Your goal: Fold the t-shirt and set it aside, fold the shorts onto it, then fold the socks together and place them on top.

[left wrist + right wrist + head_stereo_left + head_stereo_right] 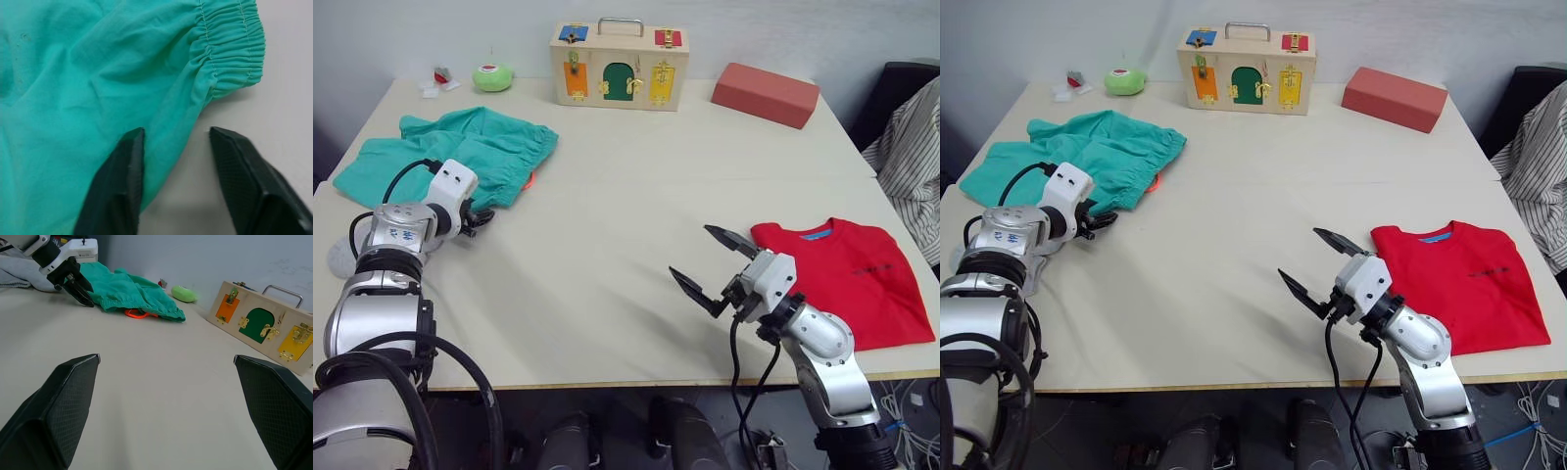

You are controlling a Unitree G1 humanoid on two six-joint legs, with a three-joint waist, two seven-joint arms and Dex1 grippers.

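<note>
The shorts [450, 155] lie at the left gripper [178, 183], its fingers released astride the near hem; the right gripper [713, 262], released, hovers well apart.

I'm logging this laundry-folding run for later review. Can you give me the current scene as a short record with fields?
t-shirt: bright red cotton t-shirt lies folded flat near the table's right edge
shorts: teal-green cloth shorts lie rumpled and unfolded at the far left, orange drawstring poking out
left claw: left claw open at the shorts' near edge, one finger over the cloth, one over bare table
right claw: right claw open wide above bare table, just left of the t-shirt
background: wooden latch box, salmon-red block, green round toy
</note>
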